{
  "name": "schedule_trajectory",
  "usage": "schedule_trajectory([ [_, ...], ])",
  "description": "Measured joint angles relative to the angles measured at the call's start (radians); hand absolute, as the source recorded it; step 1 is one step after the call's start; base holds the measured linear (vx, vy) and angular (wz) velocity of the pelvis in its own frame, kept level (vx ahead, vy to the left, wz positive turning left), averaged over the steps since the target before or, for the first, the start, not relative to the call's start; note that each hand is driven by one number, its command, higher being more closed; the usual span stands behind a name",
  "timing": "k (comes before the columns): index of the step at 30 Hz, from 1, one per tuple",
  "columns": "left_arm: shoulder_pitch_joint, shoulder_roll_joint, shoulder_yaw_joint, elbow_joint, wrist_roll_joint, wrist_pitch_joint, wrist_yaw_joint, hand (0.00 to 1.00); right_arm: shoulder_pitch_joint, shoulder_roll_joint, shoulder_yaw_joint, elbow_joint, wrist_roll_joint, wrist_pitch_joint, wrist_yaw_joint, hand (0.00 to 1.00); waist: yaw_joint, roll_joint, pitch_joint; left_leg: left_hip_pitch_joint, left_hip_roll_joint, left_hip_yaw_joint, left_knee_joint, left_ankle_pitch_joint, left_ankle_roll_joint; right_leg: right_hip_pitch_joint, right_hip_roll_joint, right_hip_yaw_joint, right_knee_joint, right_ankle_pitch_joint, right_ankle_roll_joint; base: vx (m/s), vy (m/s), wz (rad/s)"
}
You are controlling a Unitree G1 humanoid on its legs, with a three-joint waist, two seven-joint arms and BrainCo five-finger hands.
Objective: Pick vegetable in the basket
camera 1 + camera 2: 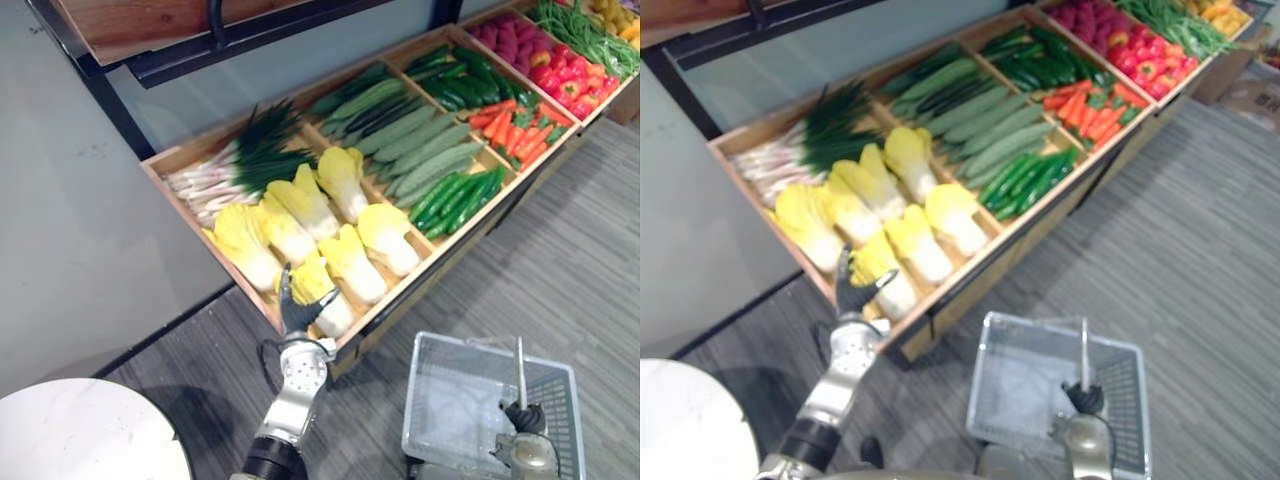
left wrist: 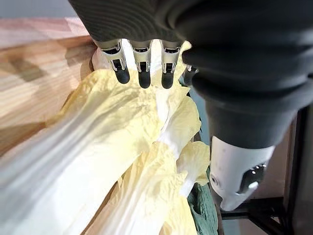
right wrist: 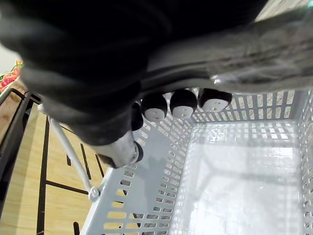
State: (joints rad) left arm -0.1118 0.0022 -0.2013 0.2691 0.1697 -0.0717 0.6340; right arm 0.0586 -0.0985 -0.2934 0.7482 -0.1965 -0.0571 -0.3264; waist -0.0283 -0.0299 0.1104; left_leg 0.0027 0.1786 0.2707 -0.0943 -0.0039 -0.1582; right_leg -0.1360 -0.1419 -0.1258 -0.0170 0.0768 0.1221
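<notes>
**Left hand at cabbage compartment, right hand on basket handle**

1. Left hand. The left hand (image 1: 297, 312) is extended to the front edge of the wooden display rack (image 1: 190, 152). It is positioned at the nearest napa cabbage (image 1: 316, 280), which lies in the front row of the cabbage compartment, just behind the front rail. In the left wrist view the fingers (image 2: 143, 73) are held straight in a row above the yellow leaves of the cabbage (image 2: 122, 142), and nothing is enclosed by them. It cannot be determined whether the fingertips are touching the leaves.

2. Right hand. The right hand (image 1: 525, 420) is located above the grey plastic basket (image 1: 432, 400), which is held above the carpeted floor (image 1: 590, 250) in front of the rack, well apart from the cabbage. In the right wrist view the fingers (image 3: 183, 104) are curled round the basket handle (image 3: 234, 54), and the perforated basket wall (image 3: 146, 196) is seen below them.

3. Surroundings. The cabbage compartment is bordered by spring onions (image 1: 235, 165) behind it. Cucumbers (image 1: 420, 145), carrots (image 1: 515, 125) and red peppers (image 1: 570, 80) are stocked in the compartments further along the rack. A round white table (image 1: 85, 430) is located beside the left arm.
</notes>
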Motion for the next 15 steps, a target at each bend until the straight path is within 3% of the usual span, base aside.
schedule_trajectory([
  [3, 0.0, -0.002, 0.007, -0.002, 0.049, 0.014, 0.024, 0.0, 0.004, 0.001, 0.0, -0.005, 0.0, 0.0, -0.014, 1.0, 0.001, 0.003, -0.002, 0.0, 0.0, -0.002, 0.0, 0.001, 0.0, 0.001, 0.0, -0.001, 0.0, 0.0, 0.0, 0.0, 0.0, 0.0],
  [15, 0.004, -0.008, 0.013, -0.039, 0.045, 0.031, 0.036, 0.0, 0.012, 0.01, 0.03, -0.007, -0.001, 0.0, -0.021, 1.0, 0.002, 0.006, -0.005, 0.016, 0.0, -0.008, 0.0, 0.004, 0.0, 0.022, 0.0, -0.005, 0.0, 0.0, 0.0, 0.0, -0.001, 0.01],
])
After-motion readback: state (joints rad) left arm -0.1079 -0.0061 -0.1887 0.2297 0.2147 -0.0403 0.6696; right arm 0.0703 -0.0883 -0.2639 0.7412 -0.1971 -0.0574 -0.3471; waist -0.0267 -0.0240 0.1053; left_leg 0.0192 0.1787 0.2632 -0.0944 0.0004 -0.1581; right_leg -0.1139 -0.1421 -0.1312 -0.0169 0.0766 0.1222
